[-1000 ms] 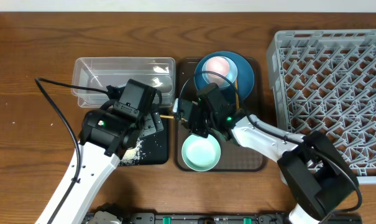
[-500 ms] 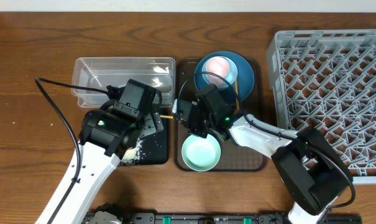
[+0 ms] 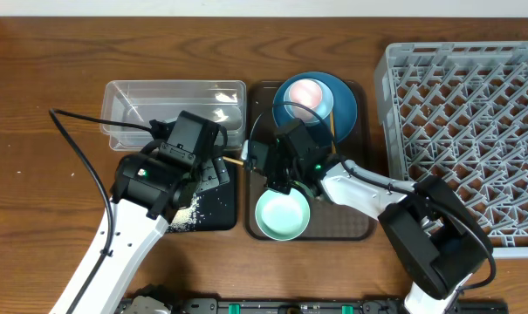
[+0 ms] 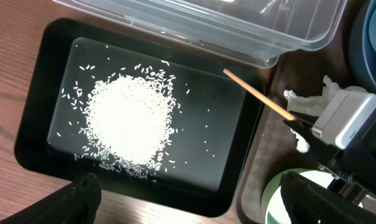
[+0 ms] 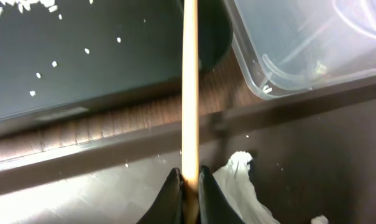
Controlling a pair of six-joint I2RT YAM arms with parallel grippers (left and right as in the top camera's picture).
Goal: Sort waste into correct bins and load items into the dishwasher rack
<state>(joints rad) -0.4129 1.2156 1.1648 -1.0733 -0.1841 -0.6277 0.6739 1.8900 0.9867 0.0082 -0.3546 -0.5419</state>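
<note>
From above, the right gripper is clenching one end of a wooden chopstick at the left edge of the brown serving tray. The stick is lying almost flat along the 9-to-3 line, its free end poking out toward 9 o'clock over the gap between that tray and the black tray. The dishwasher rack is sitting well apart at 3 o'clock, but I judge the coming carry is running toward the clear tub. The right arm is the nearer one to the rack. The left gripper is hovering over the black tray with its jaws spread wide, holding nothing. Through the left wrist camera, the chopstick is slanting from 10 o'clock down to 4 o'clock, crossing the black tray's corner just beside the clear tub. The right arm's dark fingers are closing on its 4 o'clock end. The rice is lying heaped in the black tray, at 8 o'clock from the stick's tip. Through the right wrist camera, the stick is running straight up from the pinched jaws at 6 o'clock to 12 o'clock. A crumpled white napkin is lying just beside the jaws at 3 o'clock.
</note>
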